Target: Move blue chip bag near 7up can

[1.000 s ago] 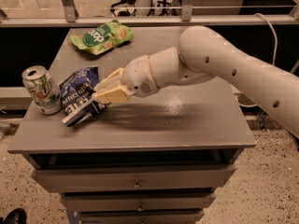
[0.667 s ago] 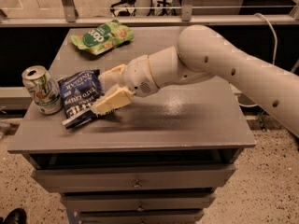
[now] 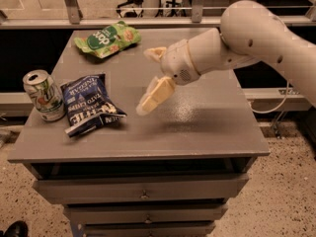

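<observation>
— Where was the bag (image 3: 92,104) at that point?

— Flat on the table (image 3: 207,132), at its left end, just beside the can (image 3: 43,95). It looked as if the bag's left edge touched the can or nearly did. That was where the task wanted it, so I judged the move done.

— And the gripper (image 3: 144,81)?

— Hanging above the tabletop to the right of the bag, clear of it, jaws wide apart and holding nothing. I took that as a release: it had no more reason to grip.

— The green bag (image 3: 107,38)?

— At the far edge, well apart from both, no part of this.

— What had changed from a second earlier?

— Then the fingers were down on the bag's right side, pressing it toward the can. Since then the gripper had let go and drawn back to the right and upward. The bag stayed beside the can, now lying flatter, and the can stood upright as before.
</observation>
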Robot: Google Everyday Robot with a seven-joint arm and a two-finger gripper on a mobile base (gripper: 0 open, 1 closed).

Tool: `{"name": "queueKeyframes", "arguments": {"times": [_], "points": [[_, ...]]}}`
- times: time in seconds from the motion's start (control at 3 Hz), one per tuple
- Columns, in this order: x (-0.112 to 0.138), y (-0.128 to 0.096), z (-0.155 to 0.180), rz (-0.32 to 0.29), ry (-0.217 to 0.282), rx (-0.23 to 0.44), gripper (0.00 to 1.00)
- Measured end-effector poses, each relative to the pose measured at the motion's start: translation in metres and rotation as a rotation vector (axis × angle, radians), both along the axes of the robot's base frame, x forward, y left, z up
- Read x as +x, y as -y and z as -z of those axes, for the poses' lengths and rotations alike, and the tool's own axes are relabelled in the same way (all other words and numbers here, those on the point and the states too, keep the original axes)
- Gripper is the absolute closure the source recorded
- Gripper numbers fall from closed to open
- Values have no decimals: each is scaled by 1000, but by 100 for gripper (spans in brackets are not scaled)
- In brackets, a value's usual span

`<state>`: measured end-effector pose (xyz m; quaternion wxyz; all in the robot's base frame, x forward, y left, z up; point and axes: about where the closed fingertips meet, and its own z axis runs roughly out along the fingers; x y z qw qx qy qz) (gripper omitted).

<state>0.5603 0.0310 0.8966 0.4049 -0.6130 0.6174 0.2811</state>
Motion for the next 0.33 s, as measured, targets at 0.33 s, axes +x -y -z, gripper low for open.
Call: {"name": "queueKeyframes", "arguments": {"times": [0.33], "points": [[21,68,-29,78,66,-80,0]]}}
